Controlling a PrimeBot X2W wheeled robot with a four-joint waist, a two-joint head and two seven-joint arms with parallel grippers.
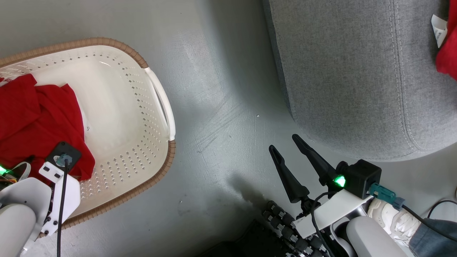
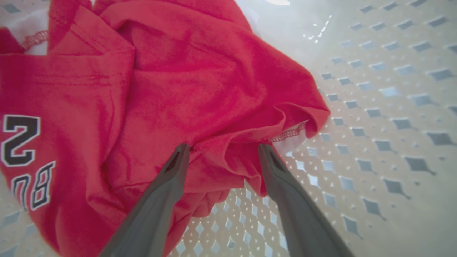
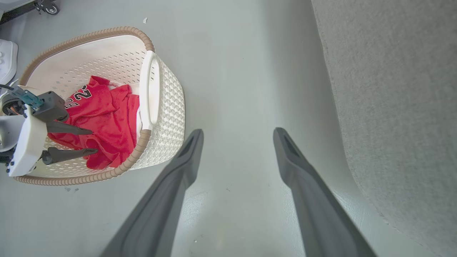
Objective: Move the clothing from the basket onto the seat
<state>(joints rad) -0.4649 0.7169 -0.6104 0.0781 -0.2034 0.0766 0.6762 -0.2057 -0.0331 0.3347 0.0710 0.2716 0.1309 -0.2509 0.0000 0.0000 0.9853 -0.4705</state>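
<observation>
Clothing: bright red soft fabric (image 2: 160, 89), crumpled in folds, with a stitched hem, a white inner edge, and a black numeral 2 and letters outlined in white.
Location: it lay in a heap on the bottom of the basket (image 1: 142, 117), a cream-white tub with perforated sides and a brown woven-look rim, standing on the grey floor (image 1: 221, 107).
Seat: the grey upholstered sofa (image 1: 357, 78) stood well apart from the basket; another red piece (image 1: 447, 57) with a white tag lay on it at the head view's edge.
Hard to make out: the lettering was cut off and could not be read; the red piece on the seat was mostly cropped; the left gripper's fingers were hidden under its own wrist in the head view.
Left gripper: the left gripper (image 2: 223, 148) stood wide open inside the basket, tips above the cloth, nothing pinched.
Right gripper: the right gripper (image 1: 283, 141) was spread wide and empty above bare floor, between basket and seat, well away from the clothing.
Also seen: a white shoe (image 1: 389, 217) beside the right arm.
</observation>
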